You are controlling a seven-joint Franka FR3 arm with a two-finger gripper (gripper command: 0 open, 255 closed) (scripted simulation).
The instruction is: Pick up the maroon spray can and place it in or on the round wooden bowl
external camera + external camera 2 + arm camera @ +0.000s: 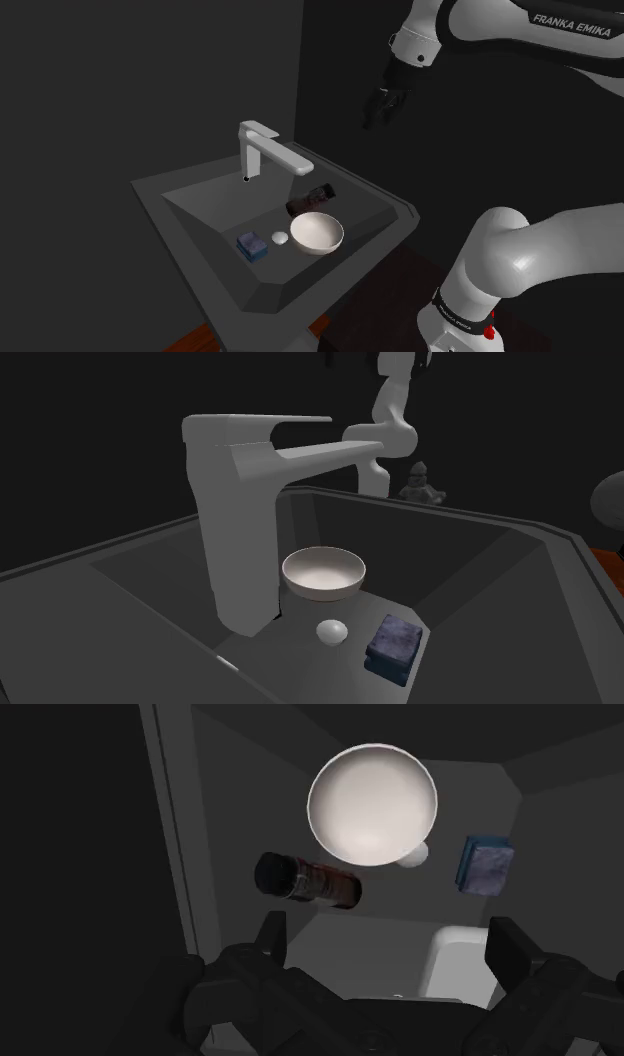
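Overhead, the open tool [390, 936] hangs above a spray can [308, 880] lying beside the pale bowl [372, 804], faucet [462, 966] and sponge [486, 866] nearby.

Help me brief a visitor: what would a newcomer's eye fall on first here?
The big pale faucet on the rim of the dark sink, then the pale round bowl in the basin. Right beside the bowl lies a dark maroon spray can on its side, with the open gripper hovering high above.

Spray can [312, 198]: maroon, lying on its side beside the bowl [317, 233].
Bowl: pale, round, sitting upright in the sink [215, 215].
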